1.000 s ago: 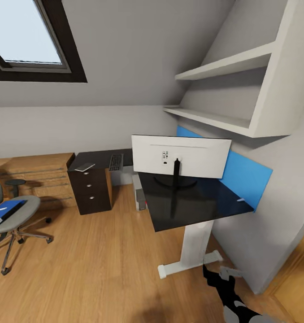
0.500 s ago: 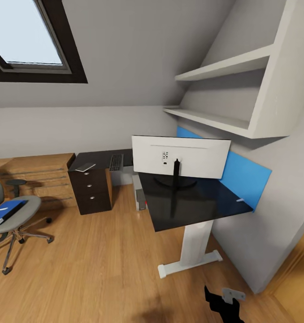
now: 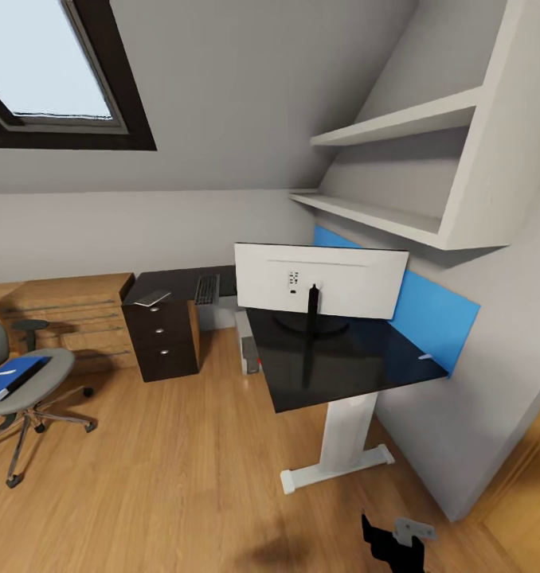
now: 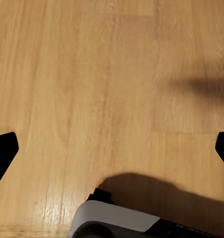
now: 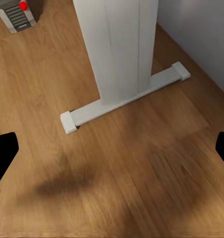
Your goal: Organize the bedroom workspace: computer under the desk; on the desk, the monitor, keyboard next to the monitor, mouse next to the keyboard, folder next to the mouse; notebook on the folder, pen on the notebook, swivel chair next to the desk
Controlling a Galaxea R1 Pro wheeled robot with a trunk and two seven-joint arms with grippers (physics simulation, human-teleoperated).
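Observation:
The monitor (image 3: 321, 278) stands on the glossy black desk (image 3: 358, 370) with its white back toward me. The keyboard (image 3: 206, 288) lies on the desk's far wing, beside a flat pale item (image 3: 152, 297) over the drawer unit (image 3: 162, 341); I cannot tell if that item is the notebook. The computer (image 3: 248, 344) (image 5: 17, 14) stands on the floor under the desk. At the left, the swivel chair (image 3: 31, 390) carries the blue folder (image 3: 11, 376). The mouse and pen are too small to pick out. My left gripper (image 4: 112, 148) and right gripper (image 5: 112, 151) are open over bare floor.
The desk's white leg and foot (image 5: 123, 54) stand just ahead of the right gripper. A low oak chest (image 3: 67, 314) sits at the back left, wall shelves (image 3: 397, 207) hang above the desk, and a blue panel (image 3: 437, 314) lines the wall. Wooden floor lies between me and the chair.
My right arm has dropped toward the bottom edge of the head view. The whole view has shifted slightly, so the scene sits a little lower.

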